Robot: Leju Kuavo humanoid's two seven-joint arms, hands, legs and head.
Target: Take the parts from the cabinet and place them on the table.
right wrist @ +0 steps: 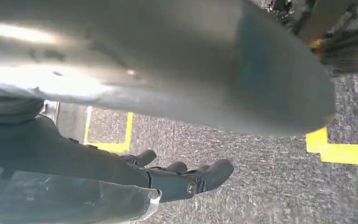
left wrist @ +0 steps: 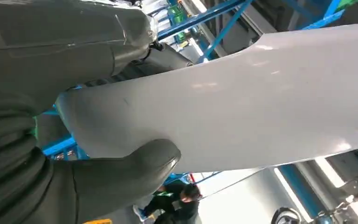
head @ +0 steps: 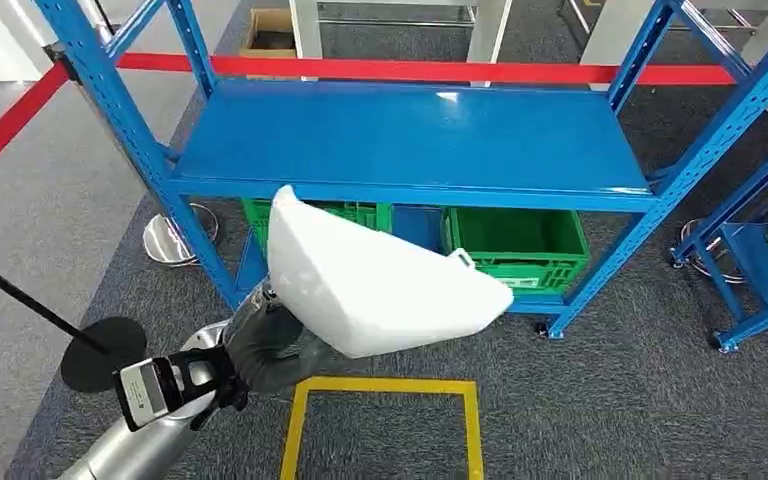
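White part [head: 380, 285] gripped by left hand [head: 270, 350].

The large curved white plastic part [head: 380, 285] looked smooth and glossy. Behind it, the blue painted metal cabinet shelf [head: 410, 140] shone. Below it, the grey carpet floor [head: 610, 400] looked rough and matt.
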